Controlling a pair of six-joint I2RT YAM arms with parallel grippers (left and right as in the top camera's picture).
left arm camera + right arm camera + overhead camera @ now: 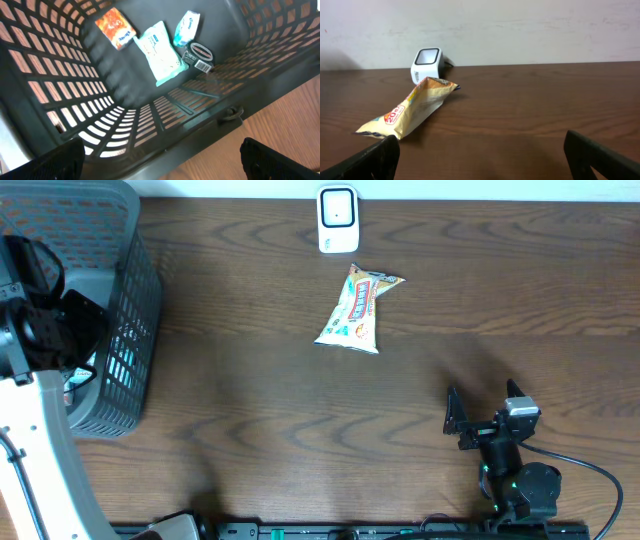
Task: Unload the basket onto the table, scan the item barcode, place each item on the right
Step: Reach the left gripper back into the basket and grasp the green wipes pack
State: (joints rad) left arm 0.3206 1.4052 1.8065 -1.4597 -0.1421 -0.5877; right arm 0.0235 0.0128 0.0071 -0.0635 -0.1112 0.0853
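- The snack packet point(358, 310) lies flat on the table point(250, 400) at far centre, just beside the white scanner point(338, 220).
- The right hand point(483, 402) is released and empty at near right, well apart from the packet.
- The left hand point(162, 162) is released and empty, above the grey basket point(135, 330) at left.

Evenly lit by soft indoor light; faint shadow under the snack packet point(402, 115) on the table point(250, 410); dimmer and slightly blurred inside the basket point(75, 80).
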